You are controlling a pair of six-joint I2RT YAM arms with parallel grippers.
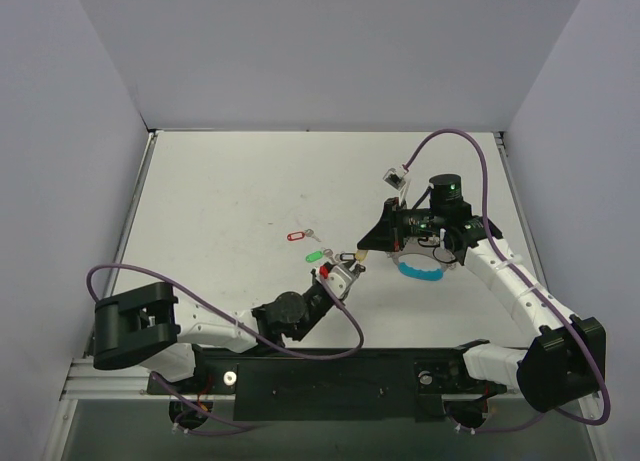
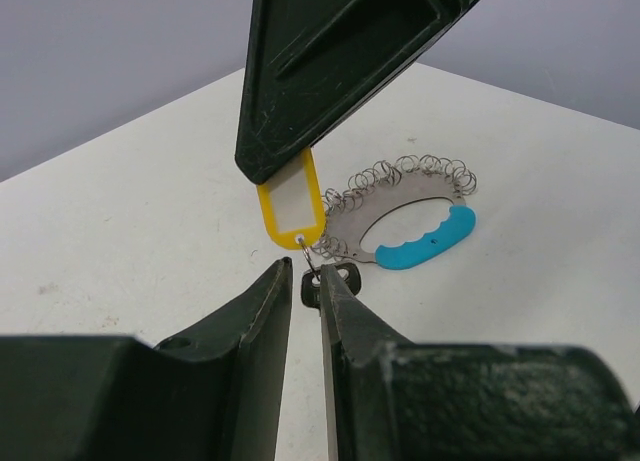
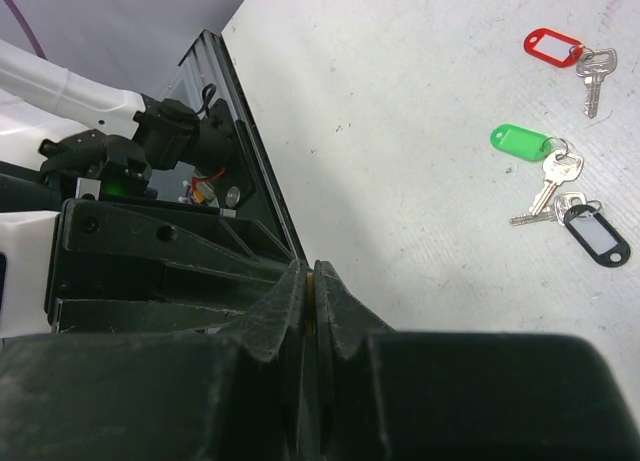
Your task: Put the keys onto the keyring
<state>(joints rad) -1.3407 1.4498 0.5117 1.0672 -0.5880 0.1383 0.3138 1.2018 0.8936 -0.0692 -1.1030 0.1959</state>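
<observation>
Reaching from the near-left base, the left arm lies low over the table with its elbow bent. The left gripper point(image 2: 305, 273) sits near the table's middle. The right arm arches up from the near-right base and folds back leftward, so the right gripper point(image 3: 313, 273) meets the left one tip to tip.

The right gripper's jaws are pressed together on the oblong yellow plastic tag of a small silver metal key, the yellow-tagged key point(image 2: 291, 206). The left gripper's jaws stand at a narrow gap around that key's head below the tag.

The large loop of silvery coiled wire, the keyring point(image 2: 410, 167), lies flat on the table to the right of the tag. Its bright blue curved plastic segment point(image 2: 430, 243) is on the near side.

The work surface is a matte white table point(image 1: 230, 201), enclosed by pale grey-lavender walls point(image 1: 330, 51).

Three more keys rest on the table left of the grippers:
- the red-tagged key point(image 3: 552, 43), farthest away and apart from the others;
- the green-tagged key point(image 3: 520, 140);
- the black-tagged key point(image 3: 597, 236), touching the green-tagged one at the blades.

Purple cables point(image 1: 200, 296) loop off both arms. In the left wrist view, the right gripper's black finger point(image 2: 330, 71) covers the upper end of the tag.
</observation>
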